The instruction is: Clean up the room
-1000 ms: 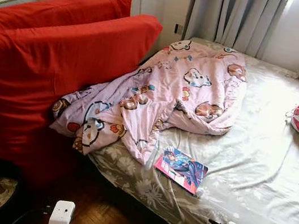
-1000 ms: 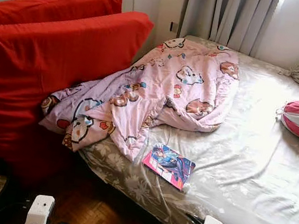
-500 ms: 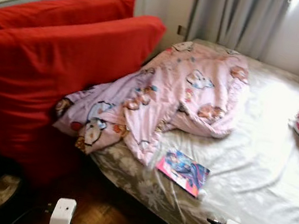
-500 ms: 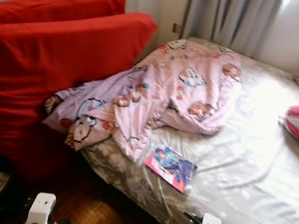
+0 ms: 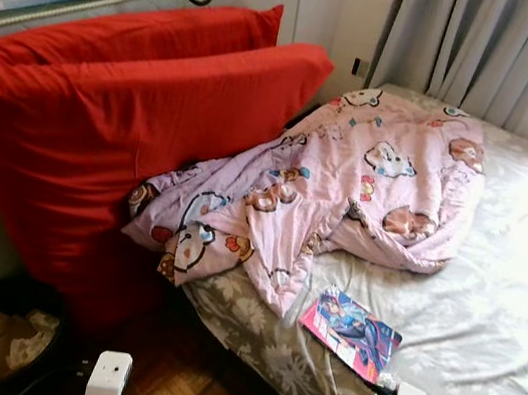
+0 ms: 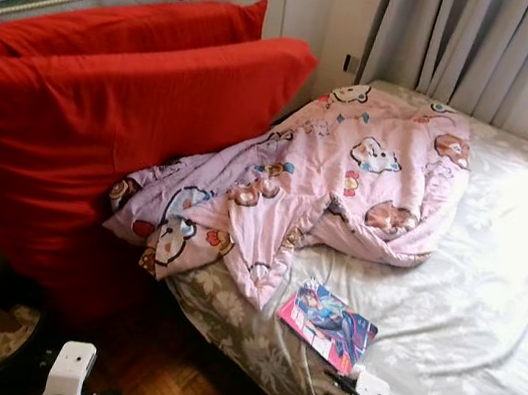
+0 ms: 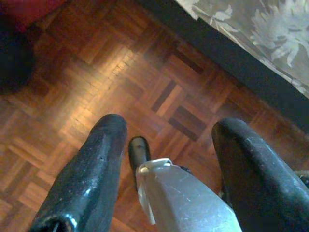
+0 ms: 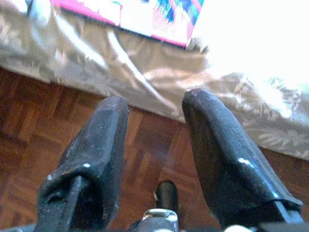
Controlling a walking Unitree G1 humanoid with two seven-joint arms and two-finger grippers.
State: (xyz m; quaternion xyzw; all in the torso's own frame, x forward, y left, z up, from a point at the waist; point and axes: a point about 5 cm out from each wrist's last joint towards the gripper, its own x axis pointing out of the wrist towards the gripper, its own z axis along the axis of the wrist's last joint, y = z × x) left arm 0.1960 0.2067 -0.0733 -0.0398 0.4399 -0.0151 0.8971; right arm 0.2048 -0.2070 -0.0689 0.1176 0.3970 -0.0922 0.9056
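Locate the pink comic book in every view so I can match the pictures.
Left eye view: comic book lower right, on the bed's near edge.
Right eye view: comic book lower centre-right, same spot.
Left wrist view: not in it.
Right wrist view: comic book beyond the fingers.
Shared landmark: floral bedsheet.

No legible text anywhere. Magazine (image 5: 350, 333) on bed: colourful cover, lettering too small to read. Blanket (image 5: 345, 196): cartoon prints only.
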